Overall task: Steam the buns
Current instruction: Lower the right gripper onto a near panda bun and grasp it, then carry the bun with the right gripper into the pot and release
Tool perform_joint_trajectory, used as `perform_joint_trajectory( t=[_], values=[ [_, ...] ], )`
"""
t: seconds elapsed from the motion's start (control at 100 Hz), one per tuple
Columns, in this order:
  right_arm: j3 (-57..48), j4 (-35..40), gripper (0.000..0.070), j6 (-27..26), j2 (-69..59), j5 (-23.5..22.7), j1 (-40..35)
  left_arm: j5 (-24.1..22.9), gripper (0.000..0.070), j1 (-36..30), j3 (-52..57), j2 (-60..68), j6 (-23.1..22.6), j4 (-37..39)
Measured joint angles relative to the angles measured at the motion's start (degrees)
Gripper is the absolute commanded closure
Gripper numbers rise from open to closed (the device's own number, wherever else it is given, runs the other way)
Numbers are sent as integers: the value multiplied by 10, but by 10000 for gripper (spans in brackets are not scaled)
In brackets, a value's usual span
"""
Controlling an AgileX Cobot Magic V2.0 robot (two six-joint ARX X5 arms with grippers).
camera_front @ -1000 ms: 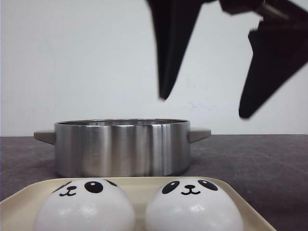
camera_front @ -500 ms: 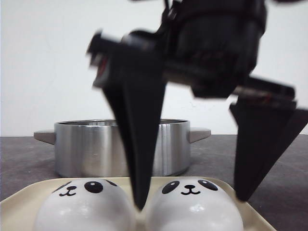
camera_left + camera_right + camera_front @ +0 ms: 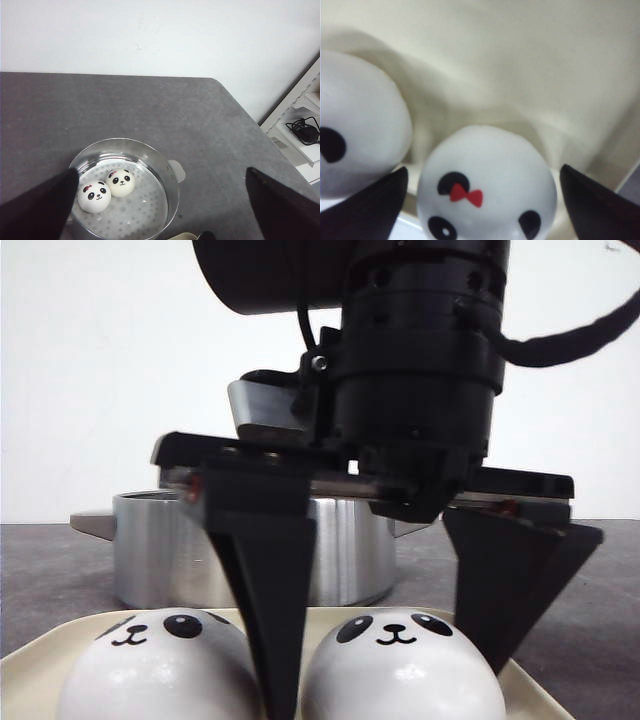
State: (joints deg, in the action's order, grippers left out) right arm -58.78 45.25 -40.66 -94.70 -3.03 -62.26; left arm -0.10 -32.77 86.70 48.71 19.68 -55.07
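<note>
On the grey table (image 3: pixel 150 110), two panda buns (image 3: pixel 107 190) already lie in the steel steamer pot (image 3: pixel 250 545). On the cream tray (image 3: pixel 40 665), the right bun (image 3: pixel 400 670) is straddled by the right gripper (image 3: pixel 385 670), fingers spread. The fingers should be closed gently, centred, sparing the neighbouring bun (image 3: pixel 155 670). The left gripper (image 3: pixel 160 205) is held open.

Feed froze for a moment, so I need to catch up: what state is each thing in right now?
Right tool: open, fingers straddling the right bun, not closed.
Right bun: on the tray, ungrasped.
Left bun: on the tray, nudged slightly aside.
Tray: holds two buns.
Pot: uncovered, two buns inside.
Left tool: open, empty, above the pot.
</note>
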Motion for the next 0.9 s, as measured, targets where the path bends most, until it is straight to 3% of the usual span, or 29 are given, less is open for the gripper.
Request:
perform_joint_trajectory(
  t=[0.11,0.21,0.24,0.29,0.65,0.9],
  values=[
    [0,-1,372,1,0,-1,6,0,0,0,0,0,0,0],
    [0,3,419,5,0,-10,12,0,0,0,0,0,0,0],
    [0,4,498,7,0,-13,12,0,0,0,0,0,0,0],
    [0,4,700,10,0,-14,12,0,0,0,0,0,0,0],
    [-17,-1,688,32,19,1,5,0,0,0,0,0,-2,0],
    [-212,84,693,88,97,8,-6,0,0,0,0,0,-5,1]
  ],
)
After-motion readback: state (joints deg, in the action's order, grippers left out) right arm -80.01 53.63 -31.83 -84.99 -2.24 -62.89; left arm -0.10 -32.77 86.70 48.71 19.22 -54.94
